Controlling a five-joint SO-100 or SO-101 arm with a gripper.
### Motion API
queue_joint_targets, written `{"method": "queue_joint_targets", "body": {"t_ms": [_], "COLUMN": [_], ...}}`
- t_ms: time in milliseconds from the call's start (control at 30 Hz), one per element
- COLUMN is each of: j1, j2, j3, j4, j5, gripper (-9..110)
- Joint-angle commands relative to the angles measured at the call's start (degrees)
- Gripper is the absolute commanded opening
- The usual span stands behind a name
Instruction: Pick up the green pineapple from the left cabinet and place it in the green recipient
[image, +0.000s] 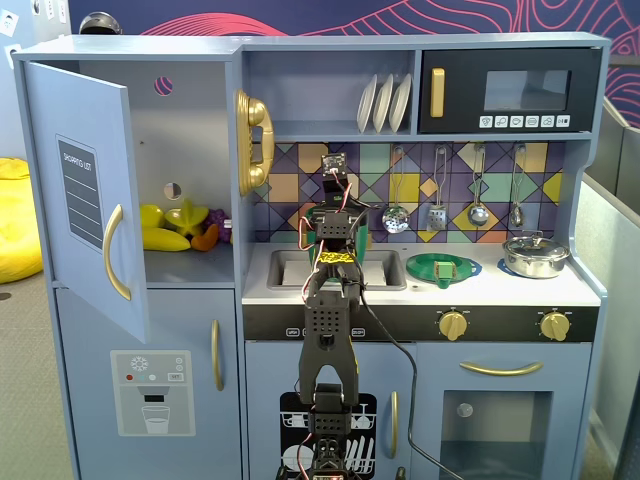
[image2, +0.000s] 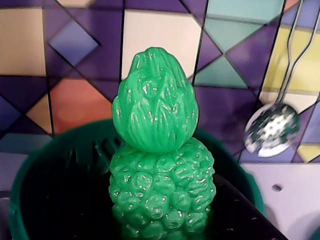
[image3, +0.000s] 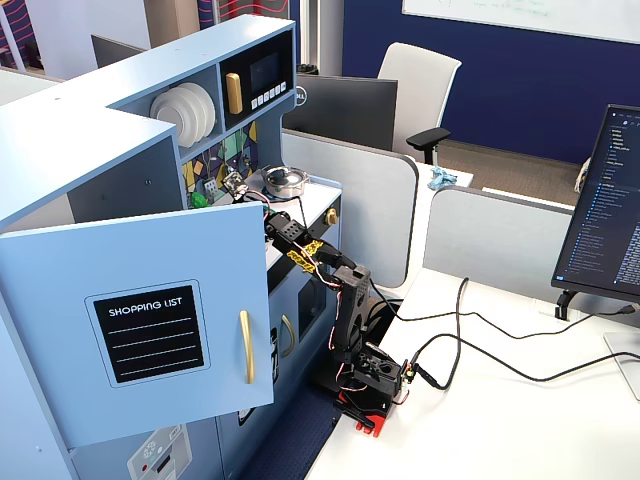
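In the wrist view the bright-green pineapple (image2: 160, 175) stands upright, leafy top up, right in front of the camera. My gripper (image2: 162, 222) is shut on its lower body; a black finger (image2: 240, 210) shows at the lower right. The pineapple sits over the dark mouth of the dark-green recipient (image2: 30, 175), whose rim curves round behind it. In a fixed view my gripper (image: 335, 205) is above the sink, and the arm hides the pineapple and part of the recipient. The left cabinet (image: 80, 190) stands with its door open. In the other fixed view a bit of the green pineapple (image3: 200, 200) shows behind the door.
Yellow toy fruit (image: 175, 225) lies on the open cabinet's shelf. A flat green plate (image: 442, 268) and a steel pot (image: 535, 255) sit on the counter right of the sink (image: 285, 268). Utensils (image: 478, 190) hang on the tiled backsplash, and a slotted spoon (image2: 272, 130) hangs close by.
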Motion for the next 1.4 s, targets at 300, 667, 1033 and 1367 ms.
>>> {"method": "queue_joint_targets", "body": {"t_ms": [300,667,1033,1367], "j1": [-0.1,0.6,0.7,-2.2], "j2": [3.2,21.6,59.1,83.4], "j3": [-4.2,9.1,51.8,91.8], "j4": [-0.3,-2.3,8.6,20.9], "j5": [4.7,1.1,-0.5,2.8], "gripper": [24,22,21,15]}}
